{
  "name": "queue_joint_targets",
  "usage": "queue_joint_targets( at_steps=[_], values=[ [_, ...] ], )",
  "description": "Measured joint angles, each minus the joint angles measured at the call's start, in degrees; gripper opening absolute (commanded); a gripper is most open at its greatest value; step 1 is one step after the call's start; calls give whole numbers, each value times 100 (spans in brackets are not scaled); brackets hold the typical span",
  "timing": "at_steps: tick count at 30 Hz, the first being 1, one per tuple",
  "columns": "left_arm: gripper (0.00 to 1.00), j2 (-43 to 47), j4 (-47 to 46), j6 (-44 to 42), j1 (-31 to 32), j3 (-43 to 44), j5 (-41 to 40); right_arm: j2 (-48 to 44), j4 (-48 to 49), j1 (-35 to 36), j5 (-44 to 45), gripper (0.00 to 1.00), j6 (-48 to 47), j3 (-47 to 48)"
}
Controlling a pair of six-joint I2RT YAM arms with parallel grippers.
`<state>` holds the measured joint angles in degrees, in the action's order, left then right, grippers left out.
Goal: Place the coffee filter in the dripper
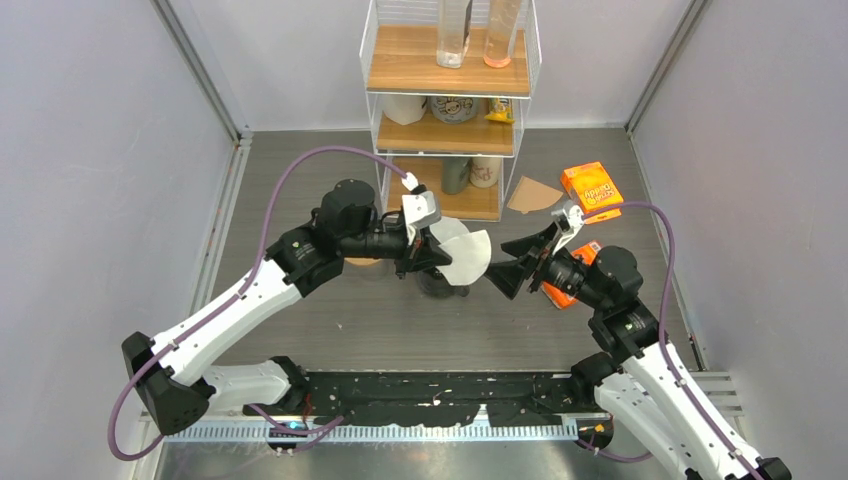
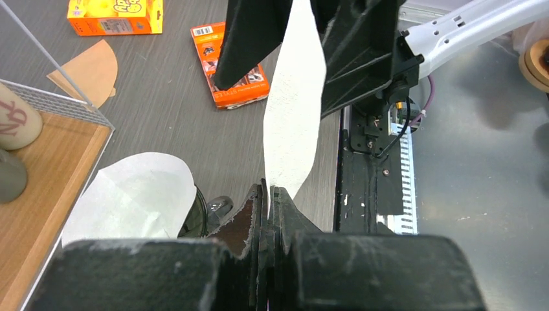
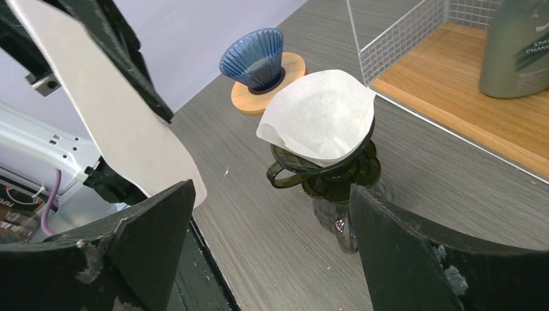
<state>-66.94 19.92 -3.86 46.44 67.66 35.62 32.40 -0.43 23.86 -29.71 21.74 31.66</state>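
From above, my left gripper (image 1: 432, 245) sits just over the dark dripper (image 1: 437, 284). It pinches a white held filter (image 1: 472, 258) that fans out to the dripper's right. My right gripper (image 1: 508, 272) hovers just right of the dripper, fingers spread and empty.

Through my left wrist camera, my fingers are pressed together on one edge of the held filter, which stands edge-on away from them, with the right gripper's black fingers behind it. Left of it, a seated filter (image 2: 139, 194) lies in the dark dripper's mouth.

Through my right wrist camera, my fingers stand wide apart, with the dark dripper framed beyond them. The seated filter is an open cone inside the dripper, its rim above the dripper's. The held filter hangs up and to the dripper's left, apart from it. A blue dripper (image 3: 254, 57) on a wooden base stands behind the dark dripper.
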Motion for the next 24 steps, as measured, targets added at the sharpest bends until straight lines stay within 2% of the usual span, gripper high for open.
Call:
queue_joint_targets(
  at_steps=[24],
  values=[
    [0, -205, 4, 348, -7, 4, -68, 138, 42, 2, -249, 95, -2, -17]
  ],
)
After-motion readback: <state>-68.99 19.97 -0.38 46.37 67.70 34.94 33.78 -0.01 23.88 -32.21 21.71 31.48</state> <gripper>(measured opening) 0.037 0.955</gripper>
